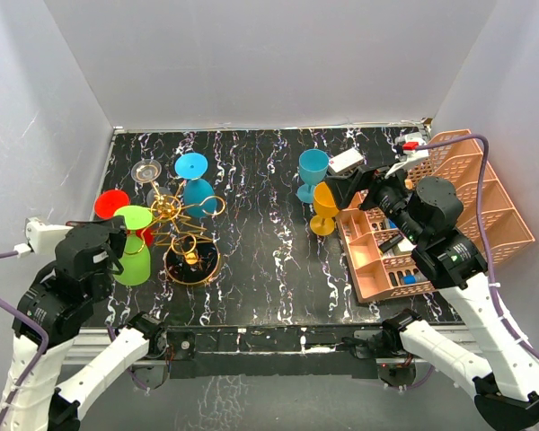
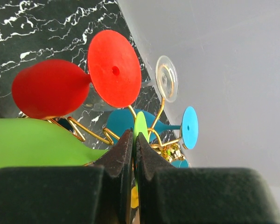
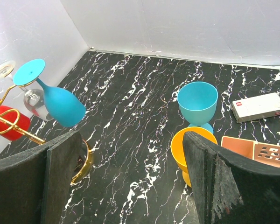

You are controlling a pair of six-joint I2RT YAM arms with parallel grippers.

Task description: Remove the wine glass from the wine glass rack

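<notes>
pinching the stem of the green wine glass [image 1: 133, 260], not yet free of the wine glass rack [image 1: 184, 215]
clamps the left gripper [image 2: 134, 140] tight on the thin stem, between the green bowl and the foot, at the rack's left side, just beside the red glass [image 2: 51, 91]. holds the right gripper [image 3: 130, 144] spread wide and empty, well apart, above the orange glass [image 3: 186, 147] and the teal glass [image 3: 197, 100]. to do this well: hold the pinch firm, given a thin and likely slippery stem; draw the foot out along the gold wire loop, away from the central post, before any lift; move slowly and without twist, to avoid dragging the rack or knocking the red glass.
</notes>
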